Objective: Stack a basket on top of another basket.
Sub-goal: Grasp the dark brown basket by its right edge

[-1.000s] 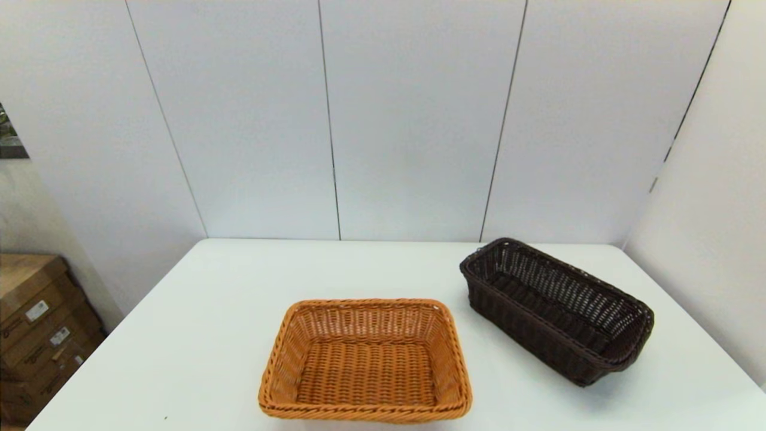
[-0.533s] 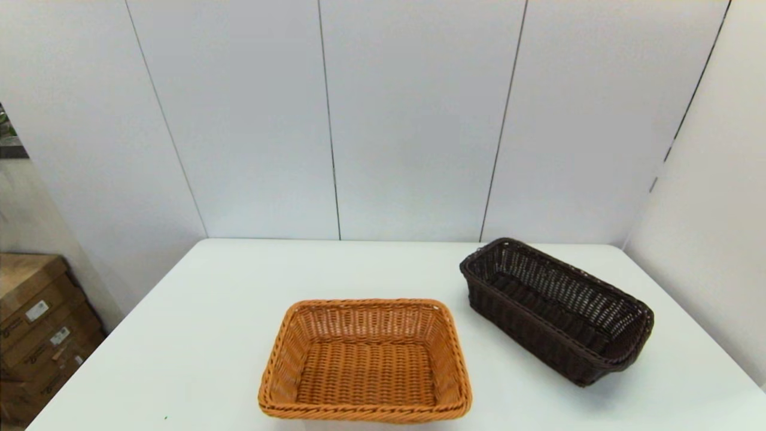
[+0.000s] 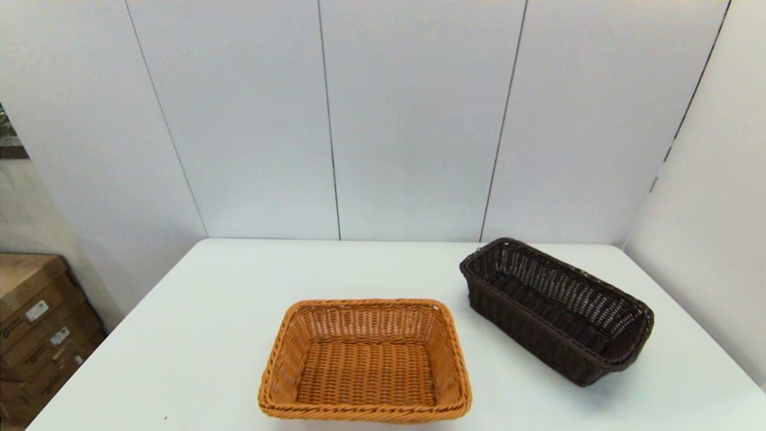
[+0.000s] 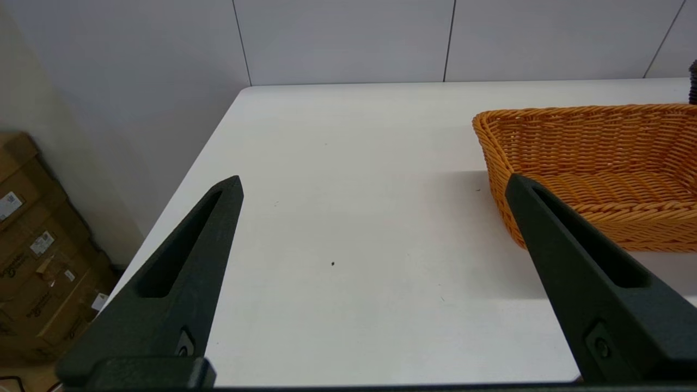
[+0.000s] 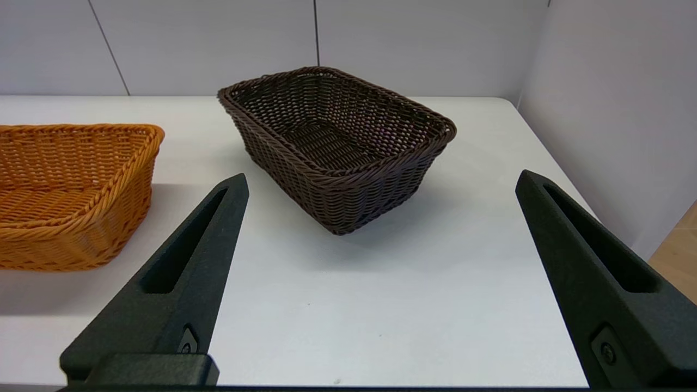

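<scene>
Left end effector (image 4: 373, 185) parked at the near table (image 3: 197, 335) edge, left of orange basket (image 3: 365, 361), fingers spread wide, holding nothing. Right end effector (image 5: 381, 182) same: near edge, right of orange basket, fingers wide apart, pointed at dark basket (image 5: 337, 144). Neither visible from the head camera. Orange basket upright, near the front edge, roughly centred. Dark basket (image 3: 556, 311) farther back and right of orange basket, angled, upright, not touching it. Not stacked yet. Cardboard boxes (image 3: 36, 335) off the table, left of orange basket.
</scene>
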Tool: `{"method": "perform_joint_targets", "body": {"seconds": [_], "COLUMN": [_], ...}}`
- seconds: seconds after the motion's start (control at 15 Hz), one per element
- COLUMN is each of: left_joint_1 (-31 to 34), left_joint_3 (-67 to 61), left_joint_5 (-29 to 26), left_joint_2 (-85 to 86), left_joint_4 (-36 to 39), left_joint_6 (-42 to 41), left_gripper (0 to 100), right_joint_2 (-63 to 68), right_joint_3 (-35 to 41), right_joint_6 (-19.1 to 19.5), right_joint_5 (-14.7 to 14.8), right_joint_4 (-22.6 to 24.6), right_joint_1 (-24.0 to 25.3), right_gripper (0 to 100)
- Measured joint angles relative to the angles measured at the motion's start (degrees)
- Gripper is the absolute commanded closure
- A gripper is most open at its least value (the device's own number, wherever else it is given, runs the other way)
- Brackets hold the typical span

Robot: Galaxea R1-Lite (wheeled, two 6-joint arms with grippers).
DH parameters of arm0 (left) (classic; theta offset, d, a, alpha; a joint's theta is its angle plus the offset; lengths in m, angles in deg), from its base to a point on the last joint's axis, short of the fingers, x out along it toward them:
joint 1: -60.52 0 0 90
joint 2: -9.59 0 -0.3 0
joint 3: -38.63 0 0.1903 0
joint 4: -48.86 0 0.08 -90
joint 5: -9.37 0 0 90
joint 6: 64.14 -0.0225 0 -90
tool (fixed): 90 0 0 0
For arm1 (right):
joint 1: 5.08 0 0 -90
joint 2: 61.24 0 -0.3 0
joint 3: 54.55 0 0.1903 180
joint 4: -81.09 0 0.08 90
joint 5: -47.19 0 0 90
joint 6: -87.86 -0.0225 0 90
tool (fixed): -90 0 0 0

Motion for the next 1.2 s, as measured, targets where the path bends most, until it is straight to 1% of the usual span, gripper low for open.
{"method": "perform_joint_targets", "body": {"seconds": [0.8,1.2], "left_joint_1": [0.0,0.0], "left_joint_3": [0.0,0.0], "left_joint_5": [0.02,0.0], "left_joint_2": [0.0,0.0], "left_joint_4": [-0.02,-0.02], "left_joint_6": [0.0,-0.02], "left_gripper": [0,0], "right_joint_2": [0.0,0.02], "right_joint_3": [0.0,-0.48], "right_joint_6": [0.1,0.65], "right_joint_5": [0.02,0.11], "right_joint_4": [-0.11,-1.27], "right_joint_1": [0.0,-0.02], "right_gripper": [0,0]}}
